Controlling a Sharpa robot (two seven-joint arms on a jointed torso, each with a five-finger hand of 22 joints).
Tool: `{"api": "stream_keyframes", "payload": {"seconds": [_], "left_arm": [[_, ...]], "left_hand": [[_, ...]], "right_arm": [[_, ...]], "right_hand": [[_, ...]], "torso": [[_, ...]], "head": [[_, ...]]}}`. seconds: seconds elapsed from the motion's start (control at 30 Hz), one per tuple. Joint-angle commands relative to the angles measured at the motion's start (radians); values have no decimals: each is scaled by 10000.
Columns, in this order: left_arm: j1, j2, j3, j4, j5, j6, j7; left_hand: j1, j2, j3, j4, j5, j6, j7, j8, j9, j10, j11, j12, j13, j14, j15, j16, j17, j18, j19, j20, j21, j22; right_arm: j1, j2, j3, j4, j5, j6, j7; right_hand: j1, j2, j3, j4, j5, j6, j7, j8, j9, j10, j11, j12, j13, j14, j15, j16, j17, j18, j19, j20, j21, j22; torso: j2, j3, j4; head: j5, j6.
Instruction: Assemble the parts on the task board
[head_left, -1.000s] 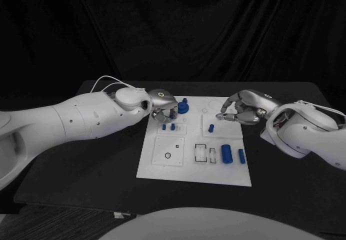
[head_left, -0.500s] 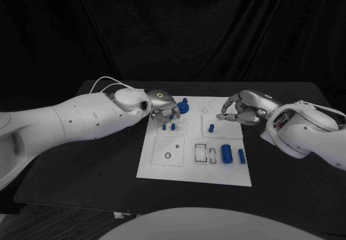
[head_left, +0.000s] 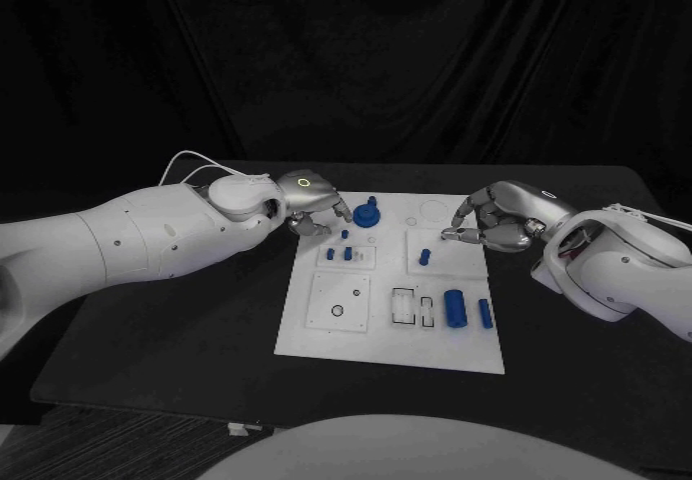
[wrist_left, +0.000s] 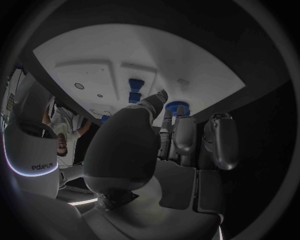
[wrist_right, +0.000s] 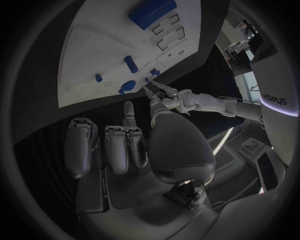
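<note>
Lying flat at centre frame on the black tabletop (head_left: 173, 340): white task board (head_left: 325, 335), seen from the head camera. Upper left of the board: tall blue stepped part (head_left: 366, 213), upright. Just below it, a cluster of small blue pegs (head_left: 343, 249) standing on a raised rectangular plate. Right of those, two blue pegs (head_left: 424, 257) upright in their own panel. Lower right quadrant: thick blue cylinder (head_left: 453, 307) lying on its side, thinner blue bar (head_left: 483, 313) just beside it on the right, both right of two outlined rectangular slots (head_left: 414, 306). Lower left panel: small ring outline (head_left: 338, 310).

Left hand (head_left: 313, 205) at the board's upper left corner, fingers curled downward near the stepped part; nothing seen between the fingers, though contact with the board or part cannot be told from the head view. Left wrist view: fingers (wrist_left: 181, 135) drawn in together, blue pieces beyond them, no part in the grasp.

Right hand (head_left: 495, 217) over the board's upper right edge, fingers curled inward with tips close together, holding nothing visible. Right wrist view: fingers (wrist_right: 112, 145) folded side by side, empty, board beyond.
</note>
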Motion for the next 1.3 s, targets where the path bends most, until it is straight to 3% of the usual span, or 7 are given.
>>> {"api": "stream_keyframes", "payload": {"seconds": [0.03, 0.47, 0.5, 0.57, 0.77, 0.93, 1.3], "left_arm": [[217, -306, 15, 205, -7, -800, -145], [783, -1907, 13, 1417, 3401, -2463, 1112], [795, -2009, 12, 1472, 4061, -2583, 1553], [806, -2192, 10, 1584, 5356, -2663, 2401], [619, -2563, 2, 1810, 10841, -917, 5259], [197, -2677, 0, 1998, 14132, 1199, 6467], [-406, -2853, -3, 2467, 15866, 3280, 6991]], "left_hand": [[130, -22, -499, 68, -211, 131, 5, 14, -68, 14, -28, 238, 58, 59, -41, 75, 195, 249, -66, -56, -137, 1806], [232, -126, -310, 407, -154, 573, 391, 92, -46, -315, 134, 1014, 386, -248, 36, -57, -3, 370, -459, -43, -943, 1613], [221, -119, -300, 465, -99, 644, 495, 112, -40, -387, 194, 1115, 433, -414, 81, -207, -258, 402, -573, -7, -1148, 1564], [72, -100, -347, 704, 365, 1031, 744, 243, 6, -356, 279, 1575, 641, -232, 147, 149, 303, 376, -499, 69, -1003, 1619], [-622, 262, -1458, 1944, 2250, 1301, 1231, 90, -76, -2078, 979, 2955, 1347, -5647, 1115, -3873, -4361, 1071, -5055, 697, -7370, 164], [-1339, 1011, -2840, 1970, 2833, 538, 1352, -109, -311, -4796, 774, 2804, 837, -9691, 2248, -7414, -6647, 394, -9346, 1188, -10596, -1139], [-2176, 2119, -5153, 2088, 1694, -2840, 740, -272, -638, -8646, -429, 1238, -488, -13832, 1595, -12230, -10041, 459, -13409, 1732, -12440, -6843]], "right_arm": [[126, -116, 10, 102, -77, -421, -142], [1193, -194, 11, -132, -826, -951, -125], [1238, -170, 11, -197, -993, -919, -66], [1291, -115, 10, -321, -1438, -792, 9], [1202, 59, 8, -621, -3242, 19, -62], [999, 304, 8, -866, -4336, 632, -200], [393, 899, 8, -1504, -4858, 1487, -221]], "right_hand": [[233, 30, -131, -41, 130, 68, -49, 199, 135, 992, -33, 166, 2678, 918, 47, -116, 1984, 248, 217, 58, -254, 2139], [961, -4, -144, -125, 749, 143, -108, 126, 34, 435, -118, -370, 1976, 694, -57, -790, 862, 318, 112, -31, -582, 2033], [1942, -112, 411, -528, 3657, 70, 96, 17, -26, -1232, -121, -2231, 76, 685, -178, -843, 788, 360, 76, -202, -666, 2007], [2519, -272, 1061, -731, 4004, 216, -103, -2, -52, -3106, -188, -5270, -2684, 676, -137, -911, 677, 356, 44, -130, -799, 1966], [2891, -1117, 2676, -567, 1715, 447, 28, -461, -262, -5178, 138, -10502, -7016, 494, 55, -1385, -57, 506, -244, 71, -1635, 1701], [2767, -1591, 3115, -522, 1228, 34, -62, -1075, -514, -5879, 221, -11650, -8006, 344, -10, -1650, -450, 608, -444, 5, -2163, 1539], [2427, -1919, 2969, -611, 1403, -69, -62, -2057, -1037, -6537, 293, -12476, -9114, 224, 35, -1884, -830, 696, -568, 37, -2773, 1362]], "torso": [[-9, -19, 22], [-12, -30, 16], [-10, -34, 18], [-7, -43, 18], [-53, -106, 61], [-96, -211, 110], [-165, -469, 269]], "head": [[-35, 2], [-201, 2], [-231, 2], [-274, 2], [-448, 2], [-566, 2], [-989, 2]]}}
